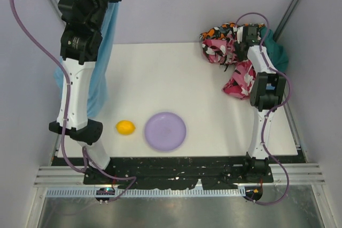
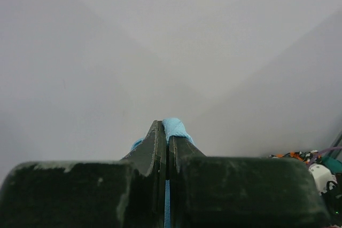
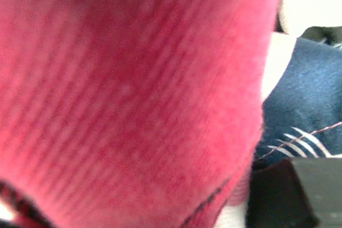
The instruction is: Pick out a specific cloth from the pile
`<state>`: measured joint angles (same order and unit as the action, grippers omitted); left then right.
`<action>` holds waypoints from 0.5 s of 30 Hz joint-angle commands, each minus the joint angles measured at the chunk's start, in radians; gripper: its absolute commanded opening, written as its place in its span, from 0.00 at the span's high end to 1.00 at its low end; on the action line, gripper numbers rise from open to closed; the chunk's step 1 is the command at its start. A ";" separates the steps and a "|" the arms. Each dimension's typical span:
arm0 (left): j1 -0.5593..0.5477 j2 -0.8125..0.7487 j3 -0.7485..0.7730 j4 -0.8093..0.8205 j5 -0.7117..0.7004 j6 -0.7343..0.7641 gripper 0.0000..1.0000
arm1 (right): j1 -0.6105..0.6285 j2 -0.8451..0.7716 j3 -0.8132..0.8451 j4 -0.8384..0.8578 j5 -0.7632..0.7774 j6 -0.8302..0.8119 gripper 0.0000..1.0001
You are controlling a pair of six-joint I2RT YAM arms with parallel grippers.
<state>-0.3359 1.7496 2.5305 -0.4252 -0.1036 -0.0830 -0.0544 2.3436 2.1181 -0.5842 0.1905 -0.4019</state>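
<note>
On the white table (image 1: 160, 78), a round purple plate (image 1: 165, 131) sits near the front edge, and a lemon (image 1: 125, 127) lies just beside it on its left, on the table rather than on the plate. Your left arm is raised high at the back left, and your left gripper (image 2: 167, 134) is clamped shut on a fold of the sky-blue cloth (image 1: 101, 68). The cloth hangs down from the gripper past the arm towards the table's left edge. In the left wrist view, a small blue tuft pokes out between the pressed-together fingers. The pile (image 1: 224, 44) of pink, orange and teal garments is heaped at the back right corner, well apart from the cloth. Your right gripper (image 1: 247, 34) is down among the pile. Red-pink fabric fills its wrist view, so you cannot tell whether it is open or closed.
</note>
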 commanded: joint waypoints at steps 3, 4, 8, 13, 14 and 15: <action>0.011 0.019 0.008 0.143 -0.027 0.008 1.00 | -0.048 -0.001 -0.020 0.004 0.109 0.002 0.52; 0.011 0.027 0.011 0.147 -0.022 0.003 1.00 | -0.048 -0.003 -0.030 0.006 0.109 -0.002 0.52; 0.011 0.073 0.054 0.128 -0.028 -0.017 1.00 | -0.048 -0.004 -0.053 0.015 0.113 -0.008 0.52; 0.011 0.053 -0.057 0.126 -0.036 -0.044 1.00 | -0.047 -0.032 -0.086 0.012 0.061 -0.006 0.47; 0.011 0.045 -0.094 0.117 -0.047 -0.049 1.00 | -0.047 -0.052 -0.095 0.004 0.040 -0.006 0.45; 0.011 0.033 -0.151 0.112 -0.065 -0.061 1.00 | -0.044 -0.064 -0.102 0.001 0.029 -0.005 0.44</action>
<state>-0.3252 1.8263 2.4882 -0.3843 -0.1314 -0.1047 -0.0544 2.3302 2.0651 -0.5419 0.1921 -0.3973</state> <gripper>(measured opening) 0.025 0.538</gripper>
